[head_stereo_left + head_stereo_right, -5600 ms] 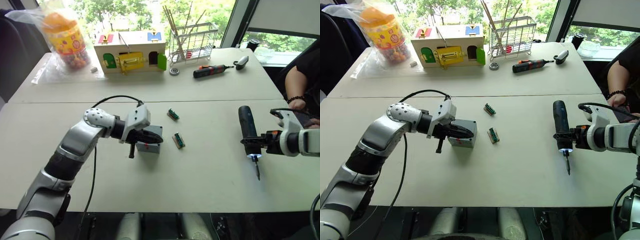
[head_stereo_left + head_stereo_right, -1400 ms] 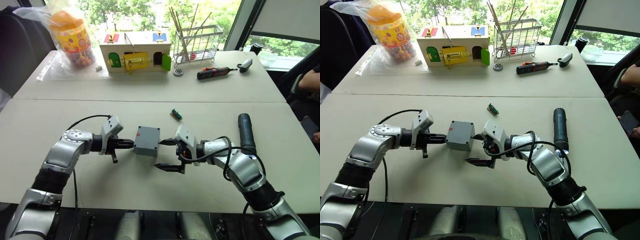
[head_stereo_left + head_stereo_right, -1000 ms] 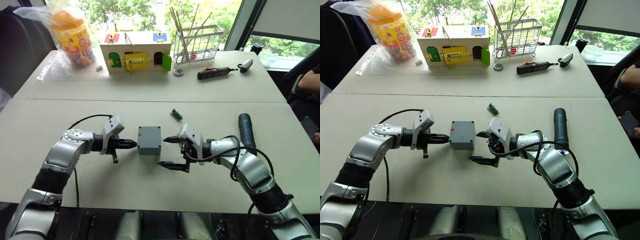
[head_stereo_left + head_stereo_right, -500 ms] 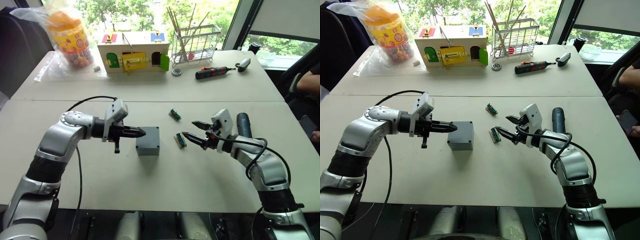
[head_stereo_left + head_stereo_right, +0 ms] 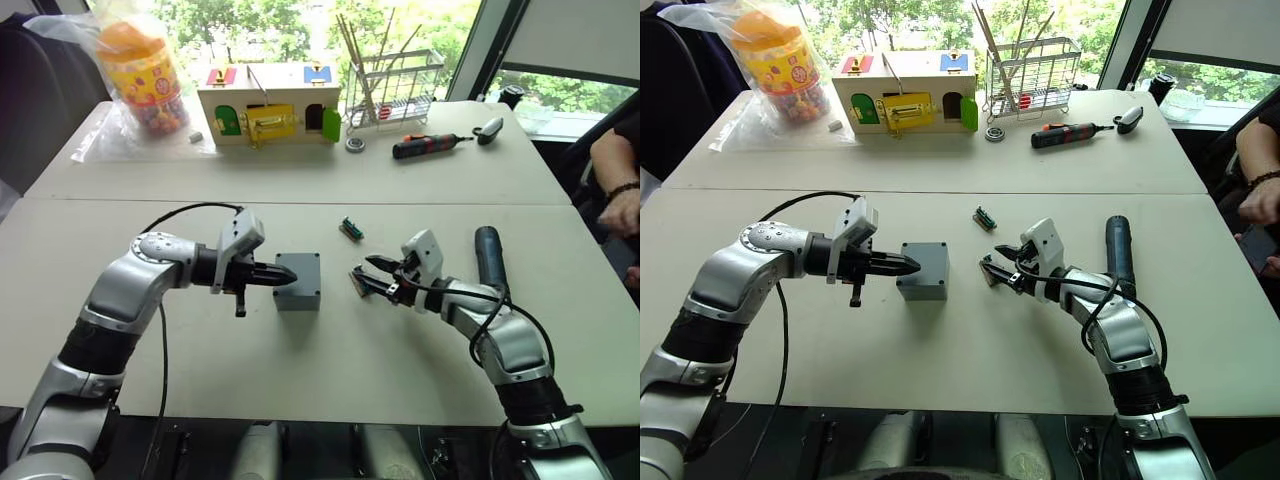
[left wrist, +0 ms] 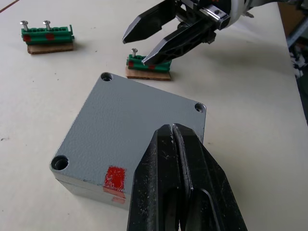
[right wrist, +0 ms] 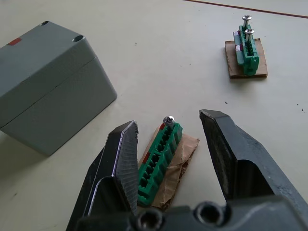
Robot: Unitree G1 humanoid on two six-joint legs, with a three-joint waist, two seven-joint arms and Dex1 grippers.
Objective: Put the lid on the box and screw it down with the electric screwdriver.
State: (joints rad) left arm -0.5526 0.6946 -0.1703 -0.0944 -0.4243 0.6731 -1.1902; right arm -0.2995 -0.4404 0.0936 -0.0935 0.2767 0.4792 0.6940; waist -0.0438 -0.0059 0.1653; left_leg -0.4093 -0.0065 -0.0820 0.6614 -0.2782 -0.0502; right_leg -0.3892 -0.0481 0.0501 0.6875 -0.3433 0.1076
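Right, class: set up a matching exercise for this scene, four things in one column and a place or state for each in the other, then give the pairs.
1. left gripper
2. right gripper
3. electric screwdriver
4. box

A. lying on the table
B. open around a green screw holder
C. lid on, red mark on one side
D. shut, beside the box

Pairs: 1-D, 2-B, 3-A, 4-C

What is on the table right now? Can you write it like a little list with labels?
box: grey, lid on, red mark on its side
left gripper: shut, tips over the box top
right gripper: open, fingers either side of a green screw holder
near green holder: one screw standing in it, on a brown card
far green holder: two screws
electric screwdriver: lying on the table by the right arm
red-and-black screwdriver: at the far side of the table
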